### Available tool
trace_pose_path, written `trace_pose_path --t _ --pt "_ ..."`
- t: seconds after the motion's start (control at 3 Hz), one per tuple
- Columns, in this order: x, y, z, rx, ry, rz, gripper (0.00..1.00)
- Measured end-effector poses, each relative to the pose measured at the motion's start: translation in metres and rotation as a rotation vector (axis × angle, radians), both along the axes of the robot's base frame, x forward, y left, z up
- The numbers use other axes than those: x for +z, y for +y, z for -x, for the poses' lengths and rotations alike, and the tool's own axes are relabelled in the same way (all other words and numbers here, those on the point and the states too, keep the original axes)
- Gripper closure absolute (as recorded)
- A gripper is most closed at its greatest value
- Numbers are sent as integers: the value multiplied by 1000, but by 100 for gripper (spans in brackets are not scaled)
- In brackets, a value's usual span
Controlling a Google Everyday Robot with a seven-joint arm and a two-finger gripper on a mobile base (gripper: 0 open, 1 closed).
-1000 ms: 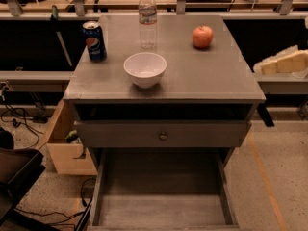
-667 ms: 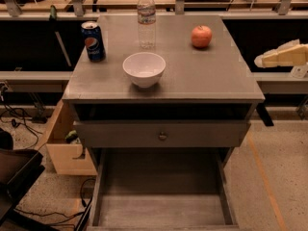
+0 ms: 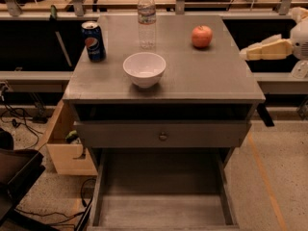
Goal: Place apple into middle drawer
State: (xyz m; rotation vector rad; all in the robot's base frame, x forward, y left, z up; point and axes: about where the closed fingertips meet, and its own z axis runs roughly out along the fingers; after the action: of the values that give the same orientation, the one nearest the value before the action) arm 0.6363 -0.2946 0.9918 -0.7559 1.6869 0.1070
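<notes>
The gripper [image 3: 248, 52] hovered beside the cabinet [image 3: 192, 81] (wide open and empty), the apple [image 3: 202, 36] near ahead of it, the middle drawer [image 3: 161, 211] open well below.

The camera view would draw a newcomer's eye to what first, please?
The red apple stands out at the back right of the grey cabinet top, behind a white bowl. Below, the middle drawer gapes open. The pale end effector hovers off the right edge, apart from the apple.
</notes>
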Motion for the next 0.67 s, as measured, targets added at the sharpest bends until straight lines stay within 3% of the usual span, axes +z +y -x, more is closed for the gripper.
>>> trace_pose_path --t 0.33,0.67 --pt "-4 35 -52 96 -23 -103 0" --pt "-2 65 -104 161 -42 -158 0"
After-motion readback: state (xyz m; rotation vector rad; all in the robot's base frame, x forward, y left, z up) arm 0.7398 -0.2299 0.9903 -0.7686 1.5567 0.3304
